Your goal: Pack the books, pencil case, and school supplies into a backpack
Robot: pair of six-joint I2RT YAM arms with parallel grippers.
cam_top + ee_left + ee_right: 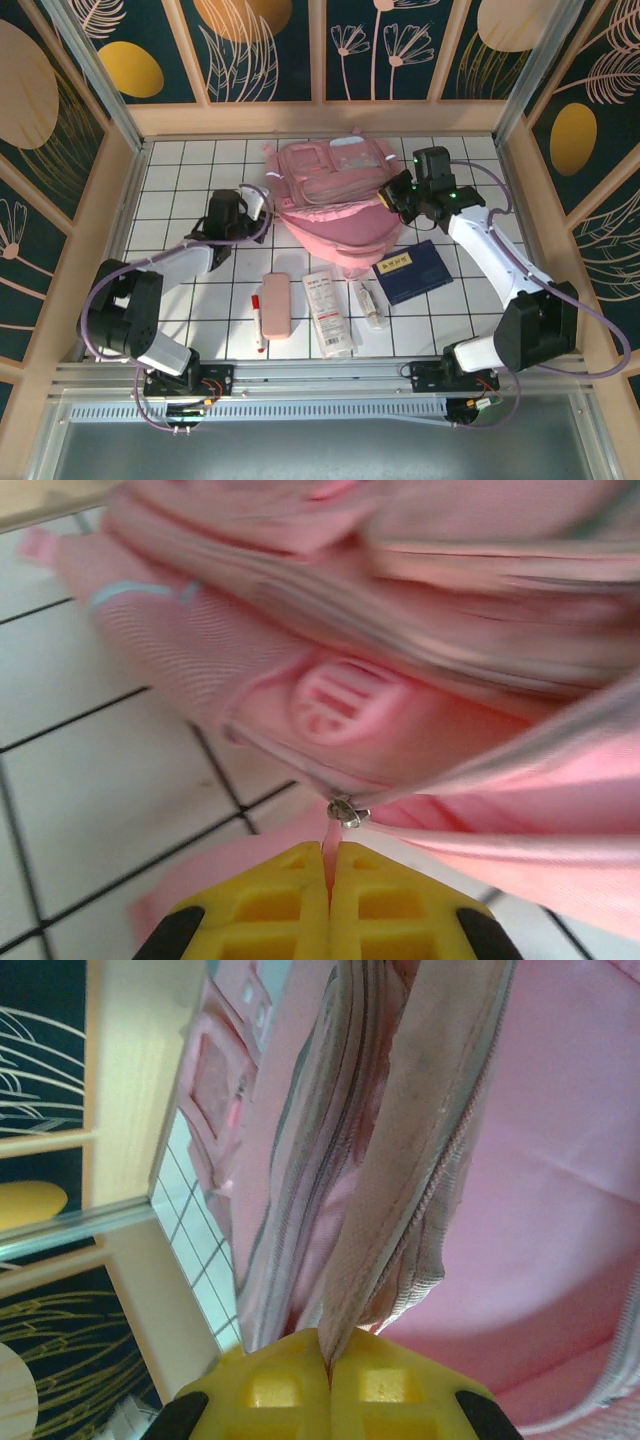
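Two grippers are clamped on the backpack [335, 195]. From above, the left gripper [262, 207] sits at its left side and the right gripper [392, 193] at its right. The book [412, 270], pencil case [277, 305], marker [258, 320], white packet [328, 312] and clear tube [371, 305] lie on the table [180, 190] just in front of the backpack, unpacked. Left wrist: shut jaws pinch the thin zip pull [328, 840], so a sharp tug could slip off it or drag the backpack onto those things. Right wrist: the jaws are shut on the flap [400, 1160] beside the zip; if that hold slips, fabric may bunch and jam it.
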